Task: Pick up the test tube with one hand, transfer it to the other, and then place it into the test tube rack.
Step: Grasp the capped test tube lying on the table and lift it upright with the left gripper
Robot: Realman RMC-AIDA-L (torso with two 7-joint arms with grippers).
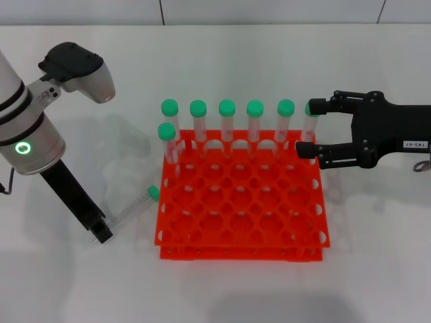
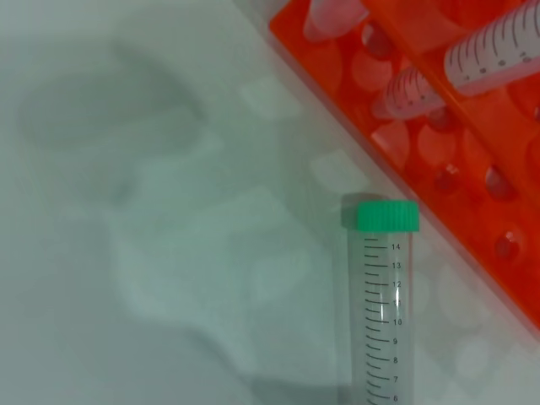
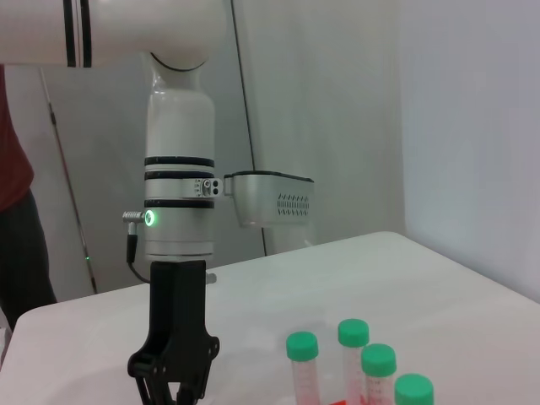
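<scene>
White glossy bench [image 1: 222, 296] fills the frame. Lower left: left end effector [image 1: 101, 232] down at the bench, at the base end of the test tube [image 1: 135, 205]; can't tell whether its fingers grip. Tube lies flat, green cap just beside the test tube rack [image 1: 239, 202], centre frame. Seven capped tubes [image 1: 226, 121] stand along the rack's far side. Right end effector [image 1: 306, 128] mid right, fingers spread, holding nothing, at the rack's far corner. Pale wall panel [image 1: 269, 10] along top edge.

Bright, even light; soft shadows on the table [image 1: 377, 269]; left wrist view blurred.
</scene>
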